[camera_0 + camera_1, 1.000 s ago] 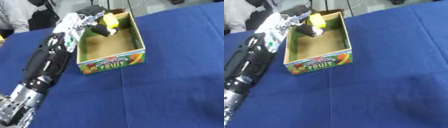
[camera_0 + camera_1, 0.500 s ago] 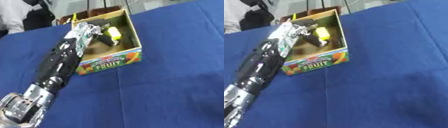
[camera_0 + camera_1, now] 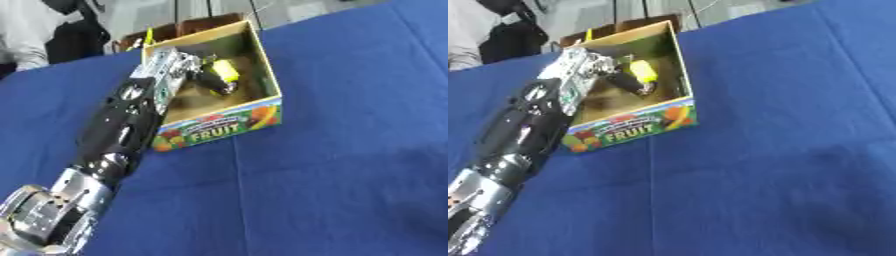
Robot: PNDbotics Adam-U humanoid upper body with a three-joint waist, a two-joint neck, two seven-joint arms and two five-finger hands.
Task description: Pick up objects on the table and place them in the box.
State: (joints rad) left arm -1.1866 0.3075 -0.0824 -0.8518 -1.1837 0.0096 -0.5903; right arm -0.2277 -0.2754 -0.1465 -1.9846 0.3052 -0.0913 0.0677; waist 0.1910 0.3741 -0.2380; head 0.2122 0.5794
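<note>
An open cardboard box (image 3: 220,128) with "FRUIT" and fruit pictures on its front wall stands on the blue cloth at the upper left. My left arm runs up from the lower left corner and over the box's left wall. My left hand (image 3: 182,68) is inside the box, its dark fingers (image 3: 626,81) curled under a small yellow object (image 3: 222,71). The object sits low, close to the brown floor of the box. My right hand shows in neither view.
Blue cloth (image 3: 350,165) covers the table to the right of and in front of the box. Behind the box stands another brown cardboard piece (image 3: 188,26) at the table's far edge. A person in white with a black bag (image 3: 77,37) sits at the far left.
The camera has shifted, so the box sits differently in view. My left hand has gone down from above the box rim into the box, with the yellow object in its fingers.
</note>
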